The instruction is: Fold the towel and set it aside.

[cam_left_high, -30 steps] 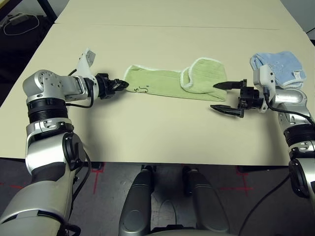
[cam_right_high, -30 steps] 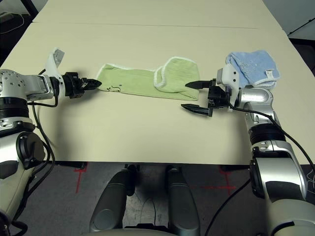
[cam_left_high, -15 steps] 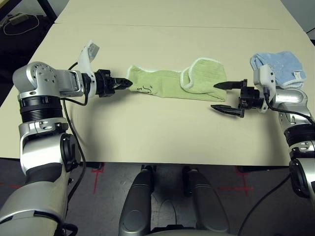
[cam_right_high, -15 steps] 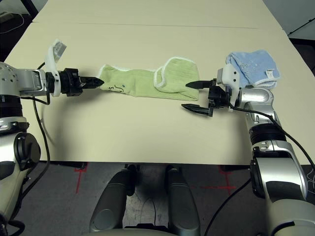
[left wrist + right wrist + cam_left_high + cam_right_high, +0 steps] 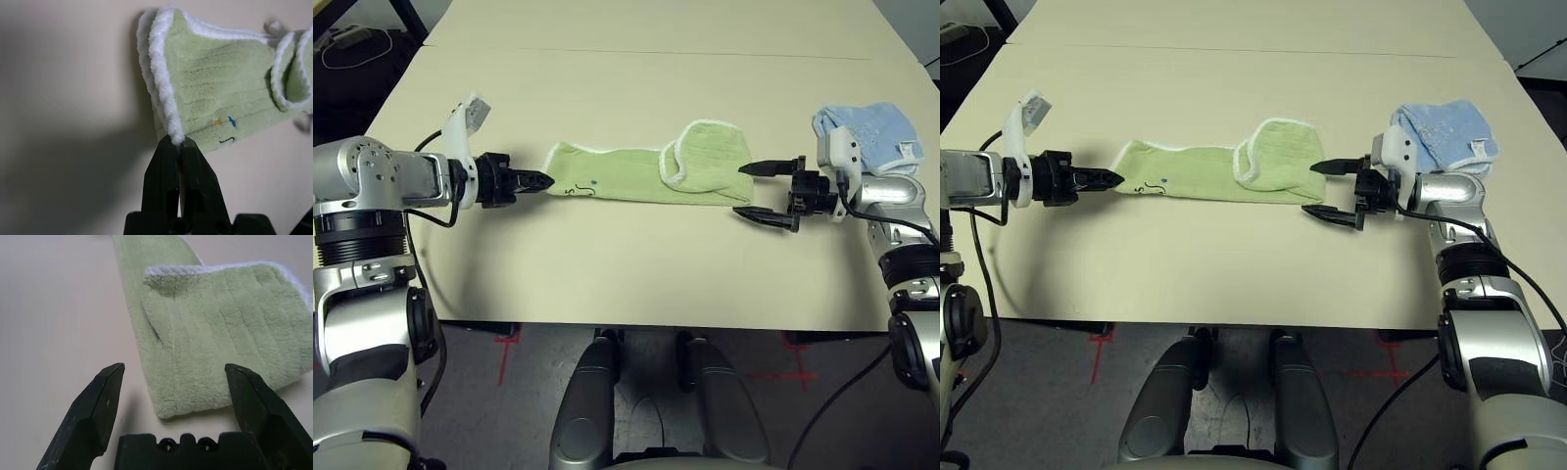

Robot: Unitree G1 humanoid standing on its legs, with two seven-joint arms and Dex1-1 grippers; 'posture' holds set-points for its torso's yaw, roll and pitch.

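The light green towel (image 5: 626,173) with white edging lies stretched across the middle of the table, its right end folded over on itself (image 5: 215,333). My left gripper (image 5: 544,179) is shut on the towel's white-edged left corner (image 5: 175,137). Small dark and blue marks (image 5: 229,122) sit near that corner. My right gripper (image 5: 760,189) stands open just off the towel's right end, one finger (image 5: 100,406) on either side of its line, touching nothing.
A crumpled light blue cloth (image 5: 867,127) lies at the right of the table, behind my right wrist. A seam (image 5: 636,52) runs across the table farther back. The table's front edge (image 5: 636,323) is close to my body.
My left gripper has pulled the towel's corner to the left, and the whole towel slid left and stretched out. The right gripper has stayed in place, open.
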